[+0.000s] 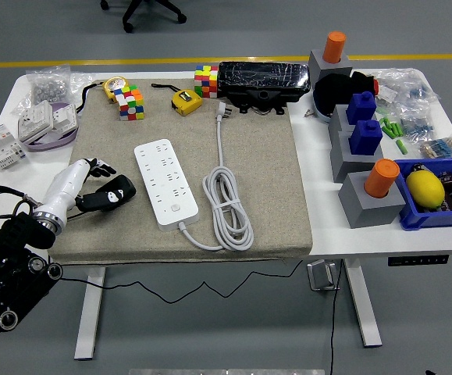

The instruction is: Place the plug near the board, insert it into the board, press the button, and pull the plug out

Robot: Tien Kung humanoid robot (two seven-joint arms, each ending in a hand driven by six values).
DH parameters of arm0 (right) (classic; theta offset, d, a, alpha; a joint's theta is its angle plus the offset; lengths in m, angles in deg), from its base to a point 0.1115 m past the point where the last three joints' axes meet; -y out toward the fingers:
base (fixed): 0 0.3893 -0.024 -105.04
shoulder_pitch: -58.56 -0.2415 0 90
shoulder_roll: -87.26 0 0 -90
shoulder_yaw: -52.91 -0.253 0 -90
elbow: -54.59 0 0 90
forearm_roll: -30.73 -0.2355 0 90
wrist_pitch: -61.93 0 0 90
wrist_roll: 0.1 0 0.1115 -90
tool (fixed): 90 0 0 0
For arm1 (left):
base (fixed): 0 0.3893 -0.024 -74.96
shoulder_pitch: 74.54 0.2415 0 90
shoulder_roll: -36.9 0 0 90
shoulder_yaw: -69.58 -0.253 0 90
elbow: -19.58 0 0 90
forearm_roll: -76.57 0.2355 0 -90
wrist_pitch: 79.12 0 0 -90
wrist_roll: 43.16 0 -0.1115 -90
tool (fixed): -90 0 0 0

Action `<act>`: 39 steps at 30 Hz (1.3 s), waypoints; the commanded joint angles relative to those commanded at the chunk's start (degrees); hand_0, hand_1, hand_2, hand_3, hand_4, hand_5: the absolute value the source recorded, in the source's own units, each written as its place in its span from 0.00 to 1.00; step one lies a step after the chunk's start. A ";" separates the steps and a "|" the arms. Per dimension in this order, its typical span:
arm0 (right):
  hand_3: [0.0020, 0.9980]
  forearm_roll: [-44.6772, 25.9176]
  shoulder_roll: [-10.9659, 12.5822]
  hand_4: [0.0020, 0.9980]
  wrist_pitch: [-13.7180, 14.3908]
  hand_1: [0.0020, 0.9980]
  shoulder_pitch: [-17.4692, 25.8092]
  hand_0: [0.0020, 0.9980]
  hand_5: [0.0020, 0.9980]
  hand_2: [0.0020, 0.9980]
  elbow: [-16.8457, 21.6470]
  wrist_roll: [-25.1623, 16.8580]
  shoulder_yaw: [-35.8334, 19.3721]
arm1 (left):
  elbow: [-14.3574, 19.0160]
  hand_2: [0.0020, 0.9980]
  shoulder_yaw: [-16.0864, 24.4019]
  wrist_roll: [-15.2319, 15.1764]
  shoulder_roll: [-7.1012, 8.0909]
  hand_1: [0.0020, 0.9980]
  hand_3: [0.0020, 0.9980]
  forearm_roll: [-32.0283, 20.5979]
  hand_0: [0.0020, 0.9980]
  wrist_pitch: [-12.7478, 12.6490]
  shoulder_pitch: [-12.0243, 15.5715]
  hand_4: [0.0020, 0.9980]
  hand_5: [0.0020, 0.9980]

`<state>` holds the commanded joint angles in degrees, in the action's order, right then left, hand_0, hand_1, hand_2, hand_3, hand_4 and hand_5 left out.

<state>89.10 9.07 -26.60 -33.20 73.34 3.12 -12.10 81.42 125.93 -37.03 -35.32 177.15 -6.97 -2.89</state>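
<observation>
A white power strip (165,182) lies lengthwise on the beige mat (265,180), its round button (177,208) near the front end. Its white cord (227,209) is coiled to the right and runs back to a white plug (221,109). A black plug (110,192) with a white mark lies on the mat just left of the strip. My left hand (99,167) reaches in from the lower left, its dark fingers (104,168) spread just behind the black plug and not closed around it. Whether the hand touches the plug I cannot tell. My right arm is out of sight.
Colour cubes (130,102) (204,80), two tape measures (186,101) and a black case (263,80) line the mat's far edge. White switch boxes (34,123) sit far left. Grey blocks with orange (381,177) and blue (364,137) pegs and a blue bin (438,195) stand at the right.
</observation>
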 joint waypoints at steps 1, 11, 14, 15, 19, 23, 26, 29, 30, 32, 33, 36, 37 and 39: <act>0.57 0.01 -0.01 0.99 0.00 0.65 -0.02 0.65 0.56 0.65 -0.01 0.00 -0.02 | -0.07 0.66 -0.07 -0.08 -0.01 0.72 0.64 -0.12 0.73 0.01 -0.05 0.85 0.30; 0.57 0.03 0.02 1.00 0.05 0.65 0.03 0.65 0.56 0.65 0.00 -0.01 -0.11 | 0.96 0.64 1.20 -2.23 -0.10 0.70 0.62 -1.82 0.73 -1.93 0.14 0.85 0.31; 0.57 0.03 -0.02 1.00 0.02 0.65 0.00 0.65 0.56 0.65 0.03 0.00 -0.05 | 1.37 0.64 1.43 -2.26 0.01 0.70 0.62 -1.89 0.73 -1.97 0.24 0.85 0.31; 0.57 0.04 -0.04 1.00 0.02 0.65 -0.01 0.65 0.56 0.65 0.05 0.00 -0.05 | 1.53 0.65 1.44 -2.24 0.07 0.70 0.63 -1.94 0.73 -1.94 0.31 0.87 0.33; 0.57 0.06 -0.05 1.00 -0.01 0.65 0.01 0.65 0.56 0.65 0.08 0.00 -0.04 | 2.64 0.65 1.21 -1.77 0.34 0.70 0.63 -1.85 0.73 -1.31 0.87 0.87 0.33; 0.57 0.07 -0.01 1.00 -0.07 0.65 0.04 0.65 0.56 0.65 -0.02 -0.02 -0.05 | 3.60 0.67 1.21 -1.26 0.46 0.71 0.66 -1.21 0.74 -0.28 1.46 0.88 0.31; 0.57 0.07 -0.03 1.00 -0.08 0.65 0.00 0.65 0.56 0.65 -0.04 -0.02 -0.08 | 3.26 0.67 0.97 -0.94 0.48 0.71 0.66 -0.87 0.74 0.05 1.30 0.88 0.31; 0.57 0.05 -0.02 1.00 -0.06 0.65 -0.13 0.65 0.56 0.65 0.03 -0.04 -0.11 | 2.31 0.72 0.75 -0.14 0.44 0.76 0.71 -0.28 0.75 0.71 0.89 0.91 0.31; 0.57 0.04 0.00 1.00 -0.07 0.65 -0.16 0.65 0.56 0.65 0.08 -0.04 -0.09 | 1.98 0.72 0.67 0.04 0.41 0.76 0.71 -0.12 0.75 0.94 0.74 0.91 0.31; 0.57 0.02 0.01 1.00 -0.05 0.65 -0.19 0.65 0.56 0.65 0.11 -0.05 -0.08 | 1.14 0.72 0.32 0.35 0.32 0.76 0.71 0.26 0.75 1.30 0.38 0.91 0.31; 0.57 0.01 0.01 1.00 -0.05 0.65 -0.19 0.65 0.56 0.65 0.11 -0.04 -0.06 | 0.87 0.73 0.21 0.40 0.28 0.77 0.73 0.31 0.75 1.34 0.27 0.94 0.31; 0.57 -0.03 0.00 1.00 -0.04 0.65 -0.14 0.65 0.56 0.65 0.07 -0.03 -0.01 | -0.13 0.73 -0.12 0.68 0.09 0.77 0.73 0.72 0.75 1.51 -0.09 0.94 0.31; 0.57 -0.05 0.00 1.00 -0.05 0.65 -0.13 0.65 0.56 0.65 0.06 -0.03 0.01 | -0.30 0.73 -0.19 0.71 0.05 0.77 0.73 0.75 0.75 1.52 -0.15 0.94 0.31; 0.57 -0.05 -0.01 1.00 -0.02 0.65 -0.09 0.65 0.56 0.65 0.04 -0.04 0.01 | -0.51 0.66 -0.39 0.61 0.01 0.71 0.66 0.75 0.74 1.20 -0.24 0.92 0.27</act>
<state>89.05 9.07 -26.62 -33.30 73.37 3.08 -12.09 80.91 125.54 -36.42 -35.31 177.90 -5.77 -3.13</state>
